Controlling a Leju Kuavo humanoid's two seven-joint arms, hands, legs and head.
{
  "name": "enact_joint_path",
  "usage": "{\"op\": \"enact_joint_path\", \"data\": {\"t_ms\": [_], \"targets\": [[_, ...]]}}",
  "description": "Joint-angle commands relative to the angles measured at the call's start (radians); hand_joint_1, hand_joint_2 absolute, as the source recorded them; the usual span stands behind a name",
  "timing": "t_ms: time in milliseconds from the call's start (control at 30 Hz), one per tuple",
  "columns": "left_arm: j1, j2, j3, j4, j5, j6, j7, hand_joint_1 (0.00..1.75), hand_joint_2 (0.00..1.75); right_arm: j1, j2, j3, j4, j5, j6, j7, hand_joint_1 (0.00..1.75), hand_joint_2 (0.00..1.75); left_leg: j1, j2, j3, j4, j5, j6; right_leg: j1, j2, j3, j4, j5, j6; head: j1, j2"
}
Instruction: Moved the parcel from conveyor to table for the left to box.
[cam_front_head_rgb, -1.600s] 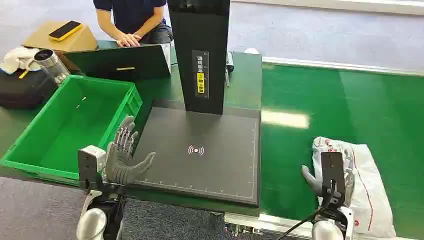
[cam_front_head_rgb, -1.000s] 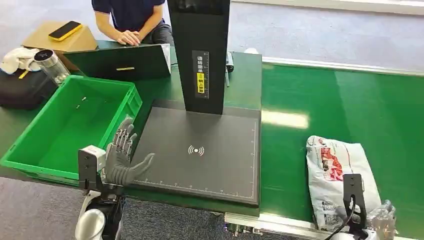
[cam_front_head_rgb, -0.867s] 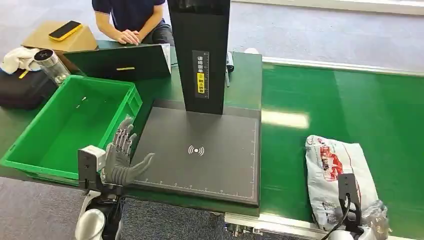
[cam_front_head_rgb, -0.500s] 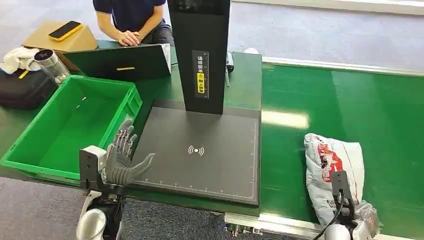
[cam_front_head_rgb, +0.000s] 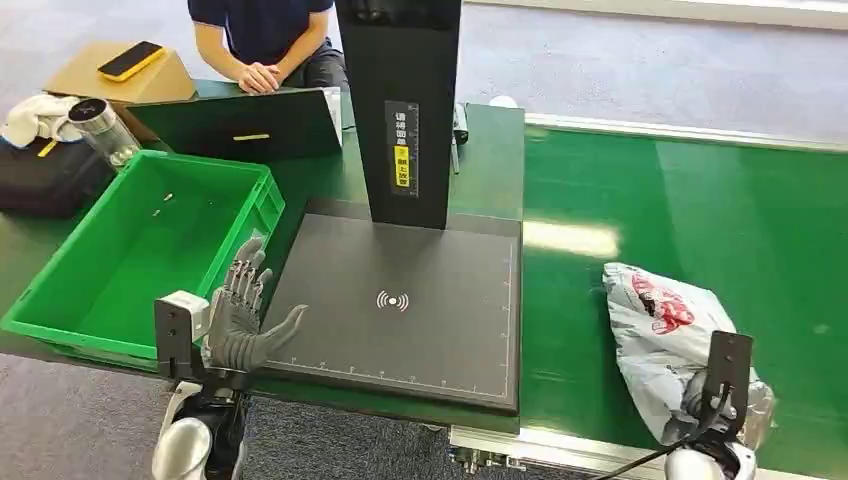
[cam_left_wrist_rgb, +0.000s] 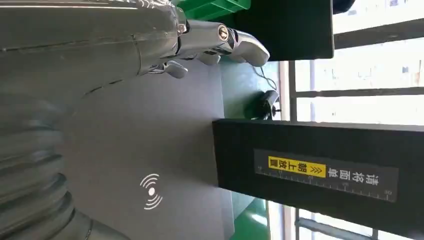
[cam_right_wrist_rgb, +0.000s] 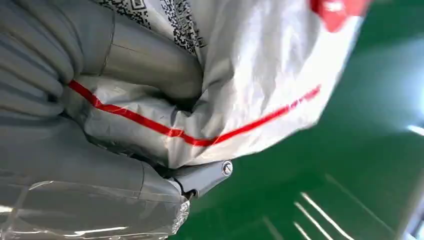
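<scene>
The parcel (cam_front_head_rgb: 665, 335) is a white plastic mailer with red print, lying on the green conveyor belt (cam_front_head_rgb: 700, 210) at the near right. My right hand (cam_front_head_rgb: 722, 410) grips its near end; in the right wrist view the thumb and fingers (cam_right_wrist_rgb: 150, 57) pinch the crumpled parcel (cam_right_wrist_rgb: 250, 75). My left hand (cam_front_head_rgb: 243, 310) hovers open, fingers spread, over the near left edge of the black scanner pad (cam_front_head_rgb: 400, 300), beside the green crate (cam_front_head_rgb: 140, 245). The left wrist view shows the left hand's fingers (cam_left_wrist_rgb: 220, 42) apart above the pad (cam_left_wrist_rgb: 150, 140).
A black scanner column (cam_front_head_rgb: 405, 110) rises at the back of the pad. A person (cam_front_head_rgb: 262, 40) sits behind a dark laptop (cam_front_head_rgb: 240, 125) at the far side. A bottle (cam_front_head_rgb: 100, 125), a cardboard box with a phone (cam_front_head_rgb: 130, 62) and a dark bag (cam_front_head_rgb: 45, 175) lie far left.
My right hand closed on the parcel's near end, and the parcel bunched up and shifted slightly left on the belt. The left hand stayed put.
</scene>
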Motion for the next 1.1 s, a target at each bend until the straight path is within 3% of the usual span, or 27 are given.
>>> {"op": "enact_joint_path", "data": {"t_ms": [33,233,367,533,800,933,967,1033,1100], "targets": [[-0.041,0.005,-0.014,0.061,0.004,-0.005,-0.015,0.00,1.75,0.073,0.108,-0.008,-0.352,-0.320,-0.057,-0.283,1.75,1.75,-0.001,-0.003,0.001,-0.001,0.000,-0.002,-0.001,-0.004,0.002,0.000,-0.002,0.000,0.000,0.000],[-0.045,0.009,-0.012,0.053,0.004,-0.002,-0.016,0.00,1.75,0.069,0.100,0.073,-0.407,-0.318,-0.039,-0.325,1.75,1.75,-0.001,-0.001,0.002,-0.001,0.000,-0.002,-0.001,-0.002,0.001,0.000,-0.001,0.001,0.000,0.000],[-0.066,0.017,-0.019,0.076,0.005,-0.007,-0.021,0.00,1.75,0.057,0.064,0.234,-0.412,-0.154,-0.067,-0.372,1.75,1.75,-0.001,0.001,0.000,-0.001,0.000,-0.002,-0.001,0.001,-0.001,0.000,0.000,0.001,0.000,0.000],[-0.093,0.023,-0.029,0.098,0.010,-0.011,-0.025,0.00,1.75,0.019,0.017,0.422,-0.409,0.023,-0.057,-0.333,1.75,1.75,-0.001,0.002,0.001,-0.001,0.000,-0.002,-0.001,0.002,-0.001,0.001,0.000,0.001,0.000,0.000],[-0.130,0.031,-0.042,0.132,0.009,-0.023,-0.034,0.00,1.75,-0.039,-0.106,0.734,-0.313,0.245,0.038,-0.264,1.75,1.75,0.000,0.002,0.002,-0.002,0.001,-0.001,0.000,0.001,0.001,-0.001,0.000,0.001,0.000,0.000],[-0.149,0.042,-0.060,0.161,0.010,-0.030,-0.041,0.00,1.75,-0.060,-0.194,0.913,-0.236,0.309,0.146,-0.205,1.75,1.75,0.000,0.001,0.003,-0.002,0.000,-0.001,0.000,0.001,0.003,-0.002,0.000,0.001,0.000,0.000],[-0.152,0.044,-0.063,0.170,0.010,-0.028,-0.042,0.00,1.75,-0.077,-0.221,0.955,-0.198,0.314,0.245,-0.162,1.75,1.75,0.000,0.002,0.004,-0.003,0.001,-0.002,0.000,0.001,0.004,-0.003,0.001,0.001,0.000,0.000],[-0.156,0.048,-0.067,0.188,0.011,-0.028,-0.050,0.00,1.75,-0.113,-0.236,0.995,-0.111,0.329,0.234,-0.141,1.75,1.75,0.001,0.003,0.004,-0.004,0.001,-0.001,0.000,0.002,0.004,-0.004,0.001,0.002,0.000,0.000],[-0.151,0.051,-0.071,0.195,0.011,-0.026,-0.055,0.00,1.75,-0.148,-0.257,1.025,-0.033,0.315,0.297,-0.117,1.75,1.75,0.000,0.002,0.004,-0.003,0.001,-0.001,0.000,0.001,0.004,-0.003,0.001,0.001,0.000,0.000]]}}
